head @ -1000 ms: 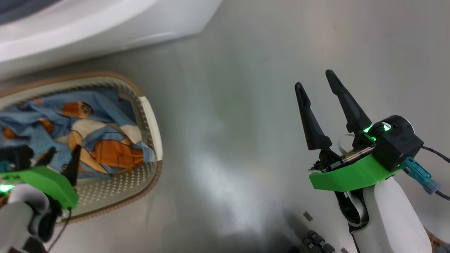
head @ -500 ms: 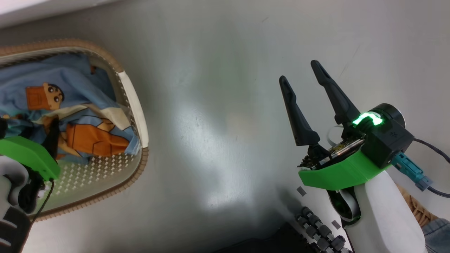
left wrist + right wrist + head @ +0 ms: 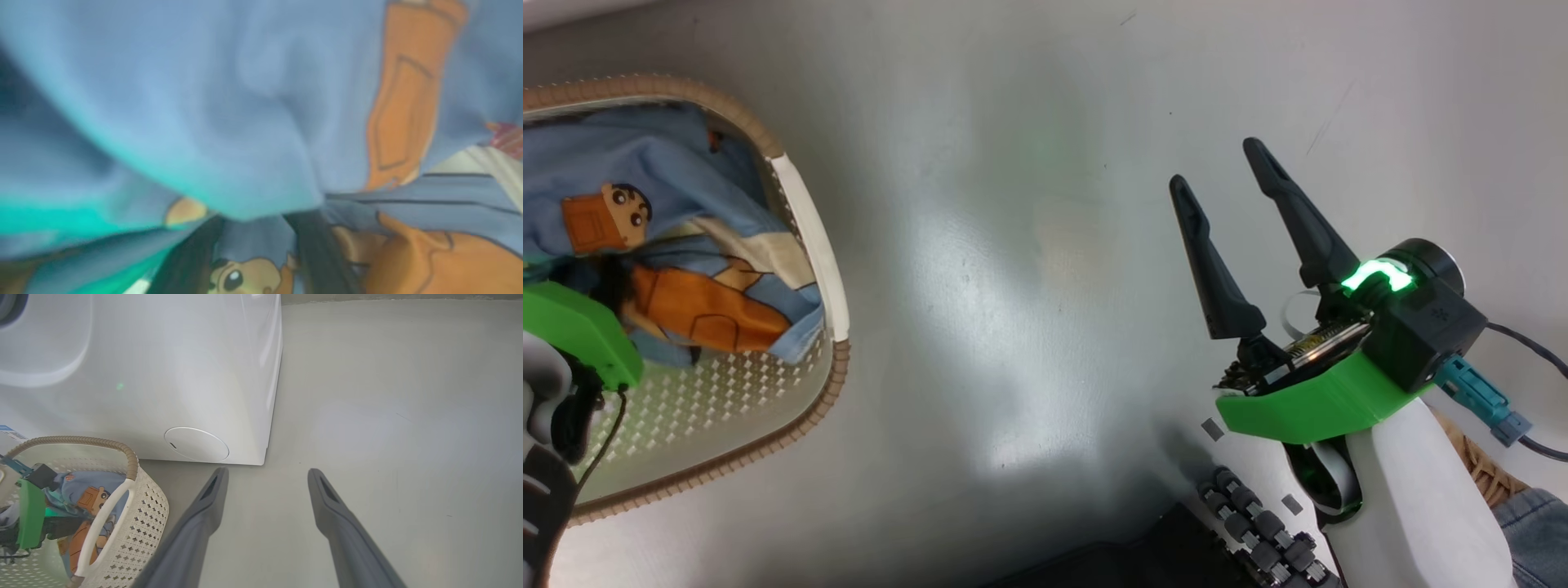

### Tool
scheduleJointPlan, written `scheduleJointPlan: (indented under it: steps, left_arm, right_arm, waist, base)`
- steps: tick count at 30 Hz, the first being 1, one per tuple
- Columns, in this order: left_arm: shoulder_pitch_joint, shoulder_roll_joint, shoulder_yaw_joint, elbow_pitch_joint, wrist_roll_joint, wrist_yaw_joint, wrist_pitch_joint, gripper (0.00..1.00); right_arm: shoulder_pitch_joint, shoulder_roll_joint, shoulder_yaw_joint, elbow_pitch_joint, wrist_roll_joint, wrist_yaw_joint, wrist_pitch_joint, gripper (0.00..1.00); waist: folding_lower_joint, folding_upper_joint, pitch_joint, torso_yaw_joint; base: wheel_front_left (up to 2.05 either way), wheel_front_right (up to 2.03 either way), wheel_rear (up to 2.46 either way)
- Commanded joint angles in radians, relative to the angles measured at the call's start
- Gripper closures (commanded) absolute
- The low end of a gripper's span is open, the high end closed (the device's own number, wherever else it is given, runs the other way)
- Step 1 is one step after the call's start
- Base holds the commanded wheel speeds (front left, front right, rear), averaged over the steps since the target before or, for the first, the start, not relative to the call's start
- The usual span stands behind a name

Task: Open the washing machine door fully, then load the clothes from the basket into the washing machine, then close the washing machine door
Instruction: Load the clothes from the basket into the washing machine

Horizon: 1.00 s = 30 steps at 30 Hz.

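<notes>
**Left gripper** point(image 3: 253, 218): at 9 o'clock of the head view, inside the basket point(image 3: 827, 384). Its fingers point(image 3: 314, 249) are pushed down into the clothes point(image 3: 245, 102), with a fold of blue cloth bunched between them. The fingers stand apart, but I cannot tell whether they pinch the fold. A second ago both fingers stood clear above the cloth. Now they are sunk into it and their tips are covered.

**Clothes:** light blue with orange and tan cartoon figures. They lie in the basket, heaped toward its 12 o'clock end. The perforated bottom is bare toward 6 o'clock.

**Basket:** cream with a brown rim and a white handle on its 3 o'clock side. It stands on the floor point(image 3: 1029, 245), close to the washer point(image 3: 163, 375). It sits higher in the head view than a second ago because the camera has shifted.

**Right gripper** point(image 3: 1213, 163): at 4 o'clock of the head view, fingers pointing to 11 o'clock. It is released and spread wide, with nothing between the fingers. It is over bare floor, well apart from the basket, and its spread is as before.

**Washer:** in the right wrist view, at 10 o'clock. It has a white front, with a round cover point(image 3: 196, 444) low near its corner.
</notes>
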Motion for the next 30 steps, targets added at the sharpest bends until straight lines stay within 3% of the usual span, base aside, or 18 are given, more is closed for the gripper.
scheduleJointPlan:
  steps: [1, 10, 19, 30]
  left_arm:
    - [0.002, 0.025, 0.009, 0.014, 0.012, -0.001, -0.01, 1.0]
    - [-0.005, -0.005, -0.034, 0.028, 0.002, -0.002, -0.052, 1.0]
    - [0.095, -0.02, -0.051, -0.067, -0.017, -0.002, -0.098, 1.0]
    - [0.349, -0.055, 0.162, -0.325, 0.062, 0.029, -0.102, 1.0]
  right_arm:
    - [0.03, 0.003, 0.012, -0.023, -0.002, 0.002, -0.005, 0.0]
    - [0.012, 0.003, 0.004, 0.003, -0.005, 0.002, -0.005, 0.0]
    - [0.015, 0.003, -0.034, 0.046, -0.026, 0.002, -0.005, 0.0]
    - [0.11, 0.003, -0.116, 0.087, -0.052, 0.002, -0.005, 0.0]
  waist:
    - [0.0, -0.0001, 0.002, 0.001]
    - [0.0, -0.0001, -0.035, 0.042]
    - [0.0, -0.0001, -0.166, 0.123]
    - [0.0, -0.0001, -0.405, 0.216]
  base:
    - [0.0, 0.0, 0.0]
    - [0.0, 0.0, 0.0]
    - [0.0, 0.0, 0.0]
    - [0.0, 0.0, 0.0]
